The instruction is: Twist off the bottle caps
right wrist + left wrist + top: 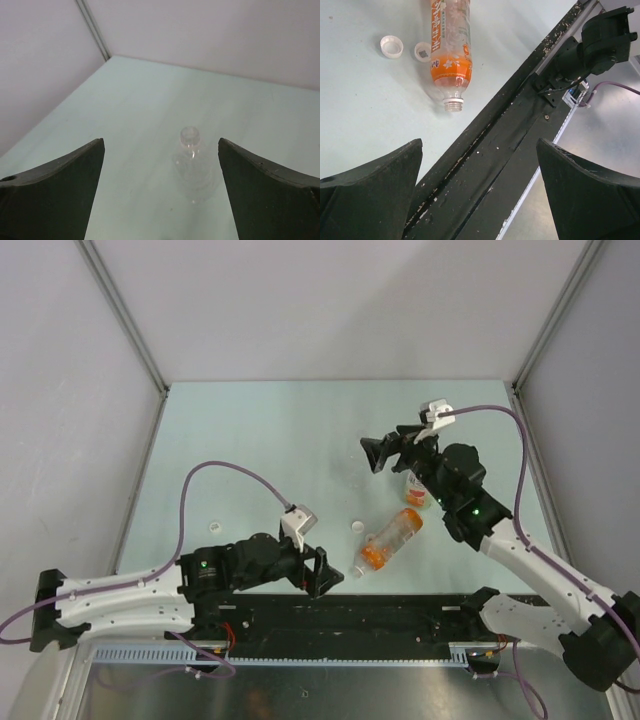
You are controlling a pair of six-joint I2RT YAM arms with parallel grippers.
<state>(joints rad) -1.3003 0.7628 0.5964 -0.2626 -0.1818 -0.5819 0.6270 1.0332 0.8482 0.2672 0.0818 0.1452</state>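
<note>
An orange bottle (392, 538) lies on its side on the table, and in the left wrist view the neck of this orange bottle (451, 65) is bare. Two white bottle caps (391, 47) (422, 51) lie loose beside it. My left gripper (322, 575) (480, 142) is open over the black rail, short of the bottle. My right gripper (378, 453) (161, 142) is open and empty. A clear bottle (192, 162) stands upright beyond it, blurred. A labelled bottle (415, 488) stands partly hidden under my right arm.
Another white cap (213, 525) lies at the left of the table, apart from the bottles. The black base rail (510, 130) runs along the near edge. Grey walls with metal posts (125, 315) close in the table at the back and sides.
</note>
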